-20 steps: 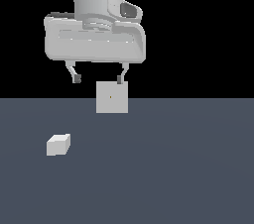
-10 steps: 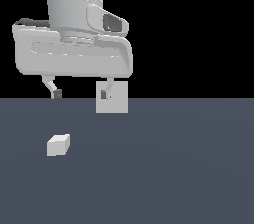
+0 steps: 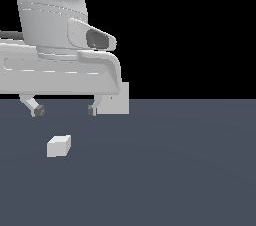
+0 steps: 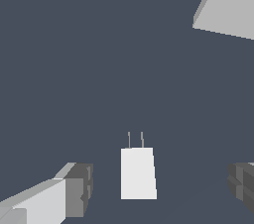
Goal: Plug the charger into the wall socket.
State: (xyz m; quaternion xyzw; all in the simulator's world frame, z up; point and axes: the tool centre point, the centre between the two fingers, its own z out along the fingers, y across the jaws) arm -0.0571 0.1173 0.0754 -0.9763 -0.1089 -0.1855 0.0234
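Only non-task item: floor (image 3: 190,170), a flat, uniform dark slate-blue surface filling the lower half of the exterior view. No texture, markings or seams visible on it. Far edge is a straight horizontal line across the frame, partly hidden on the exterior view's left. Above that line, plain black background (image 3: 190,30), featureless, no walls or fixtures discernible. In the wrist view the same dark slate-blue surface (image 4: 99,59) fills nearly all the frame, evenly shaded, no distinct shadows or marks. No other loose objects, furniture or clutter visible in either view.
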